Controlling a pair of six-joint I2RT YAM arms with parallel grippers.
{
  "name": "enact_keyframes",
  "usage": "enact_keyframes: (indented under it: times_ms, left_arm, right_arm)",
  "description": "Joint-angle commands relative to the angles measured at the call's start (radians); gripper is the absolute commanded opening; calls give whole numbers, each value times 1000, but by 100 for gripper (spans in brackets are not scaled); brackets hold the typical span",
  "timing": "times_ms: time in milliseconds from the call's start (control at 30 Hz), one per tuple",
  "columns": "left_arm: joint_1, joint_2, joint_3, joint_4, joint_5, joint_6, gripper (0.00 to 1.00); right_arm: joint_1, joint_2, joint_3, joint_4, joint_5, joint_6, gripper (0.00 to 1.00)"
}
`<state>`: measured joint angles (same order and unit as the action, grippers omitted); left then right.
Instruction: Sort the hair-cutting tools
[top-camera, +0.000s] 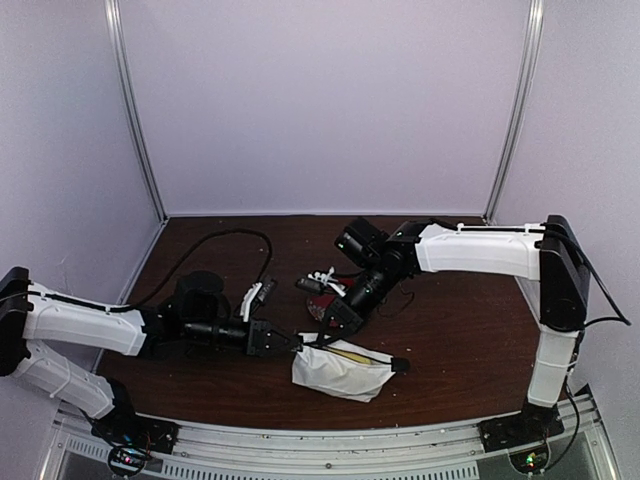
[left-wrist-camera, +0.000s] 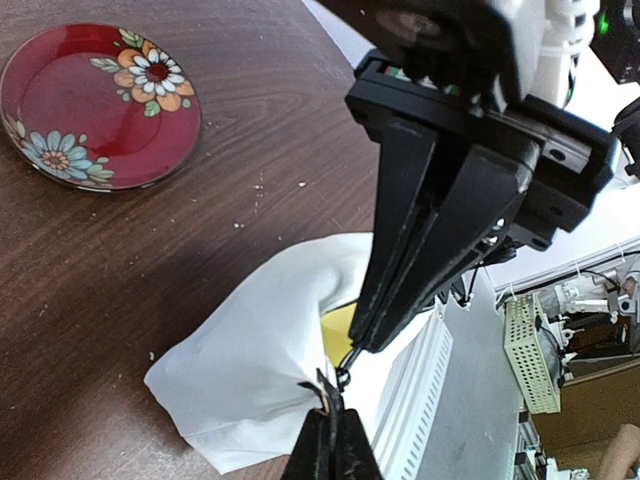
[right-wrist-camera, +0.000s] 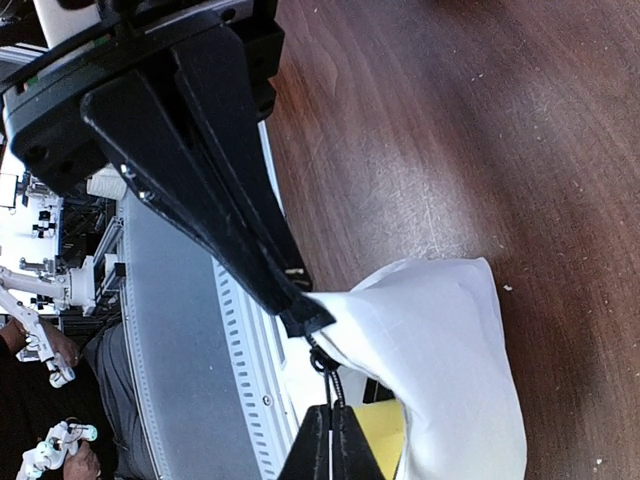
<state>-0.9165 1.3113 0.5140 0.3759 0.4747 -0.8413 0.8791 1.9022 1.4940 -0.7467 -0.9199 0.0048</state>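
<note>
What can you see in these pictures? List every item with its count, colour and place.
pouch: one, white with a yellow lining, at the front centre of the table, its open edge pinched at the left end
plate: one, red with a flower pattern, nothing on it, lying flat behind the pouch
cable: one, black, looped over the back left of the table
table: one, dark brown wood
arms: two, white with black joints, left arm and right arm, both reaching towards the centre
left claw: one, black, shut on the pouch's edge
right claw: one, black, shut on the pouch's zip pull
</note>
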Motion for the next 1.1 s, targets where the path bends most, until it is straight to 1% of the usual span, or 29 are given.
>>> enact_keyframes:
  times_ms: [0, 133, 200, 267, 367, 433, 600, 733, 833, 867, 900, 933, 967, 1033, 1067]
  left_arm:
    - [-4, -56, -1, -12, -54, 36, 0]
    - [-4, -63, -2, -23, -67, 35, 0]
    - [-4, -69, 2, -63, -108, 37, 0]
    - [-4, -102, 5, -151, -175, 43, 0]
    - [-2, -171, 1, -281, -317, 49, 0]
    - [-1, -219, -2, -359, -406, 52, 0]
    - [5, -298, -29, -434, -522, 24, 0]
    - [7, -302, -37, -442, -536, 13, 0]
    - [6, -278, -22, -433, -514, 23, 0]
    - [7, -264, -9, -438, -504, 33, 4]
    - [7, -245, 5, -447, -495, 43, 14]
    - [7, -232, 26, -462, -488, 55, 23]
    - [7, -223, 49, -485, -485, 72, 30]
    - [7, -220, 96, -534, -497, 109, 40]
    - [7, -225, 120, -565, -513, 128, 44]
  right_arm:
    - [-16, -61, -48, -33, 8, -44, 0]
    - [-22, -68, -55, -41, -9, -57, 0]
    - [-28, -72, -54, -74, -13, -85, 0]
    - [-46, -82, -60, -127, -4, -125, 0]
    - [-87, -93, -78, -226, 11, -200, 0]
    - [-121, -110, -105, -252, 19, -220, 0]
    - [-196, -149, -146, -268, 70, -231, 0]
    - [-234, -144, -155, -260, 116, -220, 0]
    - [-240, -131, -142, -254, 97, -213, 0]
    - [-240, -128, -132, -255, 84, -214, 1]
    - [-239, -124, -114, -263, 73, -221, 7]
    - [-239, -122, -91, -279, 70, -237, 17]
    - [-239, -121, -62, -304, 75, -257, 26]
    - [-243, -133, -10, -342, 100, -292, 37]
    - [-249, -147, 7, -350, 116, -303, 39]
